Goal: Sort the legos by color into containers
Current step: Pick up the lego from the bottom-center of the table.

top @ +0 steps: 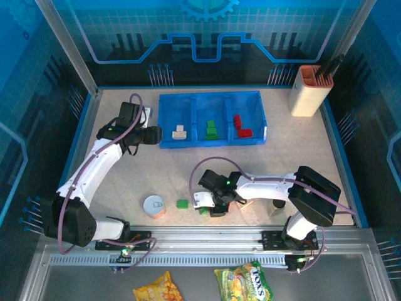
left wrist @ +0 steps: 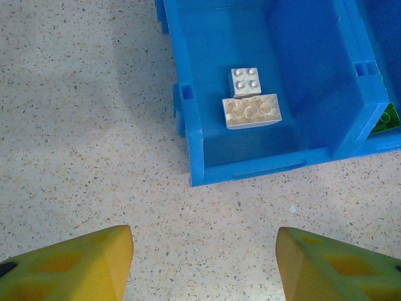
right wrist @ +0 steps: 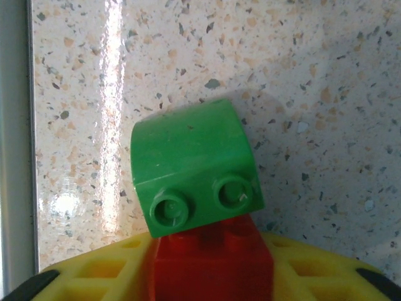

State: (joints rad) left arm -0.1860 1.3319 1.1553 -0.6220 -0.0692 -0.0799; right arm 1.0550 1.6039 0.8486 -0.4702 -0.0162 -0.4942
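Red lego (right wrist: 210, 248) | right gripper (right wrist: 210, 279) clamps it | left gripper (left wrist: 203, 254) half open

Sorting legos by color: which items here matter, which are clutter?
Job: blue three-compartment bin; sorted cream bricks, green bricks, red bricks; loose green brick; rounded green brick and red brick at right gripper.
Clutter: round tin; beige holder; two snack bags.
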